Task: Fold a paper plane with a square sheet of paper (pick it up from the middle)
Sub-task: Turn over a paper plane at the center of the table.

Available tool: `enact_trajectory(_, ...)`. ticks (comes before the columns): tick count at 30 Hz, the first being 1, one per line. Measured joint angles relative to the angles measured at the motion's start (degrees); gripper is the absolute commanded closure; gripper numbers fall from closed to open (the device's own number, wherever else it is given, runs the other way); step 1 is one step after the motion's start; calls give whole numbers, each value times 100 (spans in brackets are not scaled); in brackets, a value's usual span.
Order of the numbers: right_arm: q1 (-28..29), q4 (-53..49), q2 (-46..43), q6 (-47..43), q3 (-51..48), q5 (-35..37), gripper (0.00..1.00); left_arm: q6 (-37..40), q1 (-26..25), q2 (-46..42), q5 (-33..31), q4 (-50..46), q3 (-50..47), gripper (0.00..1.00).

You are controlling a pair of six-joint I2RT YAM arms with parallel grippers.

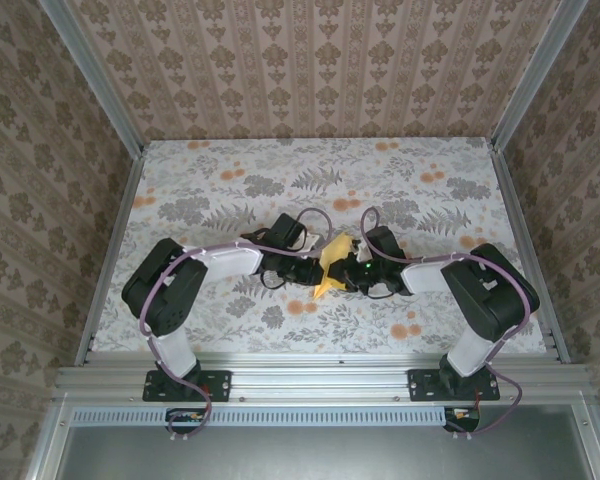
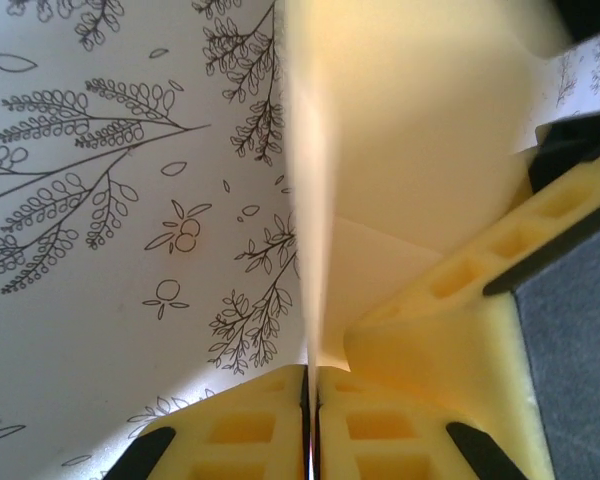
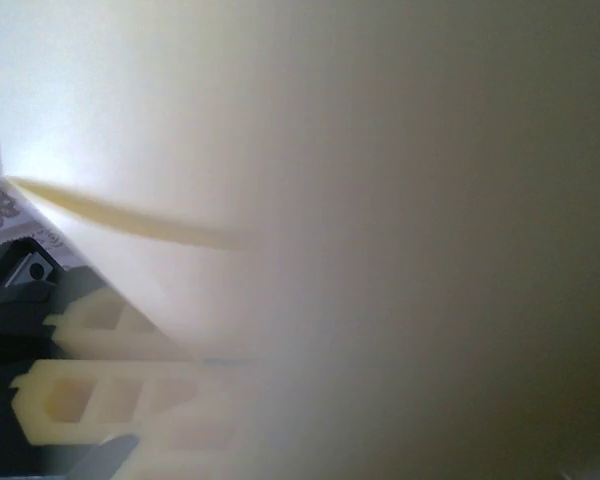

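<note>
How far the folding has got: about mid-way, by my judgement. The sheet of paper (image 1: 332, 262) is not a flat square but a smaller, layered yellow shape with 1 pointed end. The left wrist view shows at least 2 overlapping layers.
What is left: probably further creases and flattening, since no clean narrow dart with a centre crease is visible yet.
Sheet, place: the middle of the flowered cloth (image 1: 230, 190), between the left gripper (image 2: 311, 378) and the right gripper (image 1: 352, 271), nearer the near edge than the far one. I cannot tell whether it touches the cloth.
Sheet, heading: the pointed end aims near and slightly left.
Sheet, long axis: it runs from far-right to near-left, closer to near-far than to left-right.
Grip, left: the fingers are pressed together with the paper's edge pinched between them, and the sheet rises edge-on from the grip.
Grip, right: it sits at the sheet's right side, with 1 finger lying against the paper in the left wrist view. I cannot tell whether the jaws are clamped or apart.
Right wrist view: the paper is close and blurred.
</note>
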Motion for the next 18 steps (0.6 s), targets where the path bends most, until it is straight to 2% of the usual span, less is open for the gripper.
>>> enact_trajectory(13, 26, -258, -17, -127, 24, 227, 86, -153, 72, -57, 212, 201, -151, 86)
enact_trajectory(18, 26, -540, -24, -308, 199, 299, 92, -190, 94, -57, 234, 260, -164, 81)
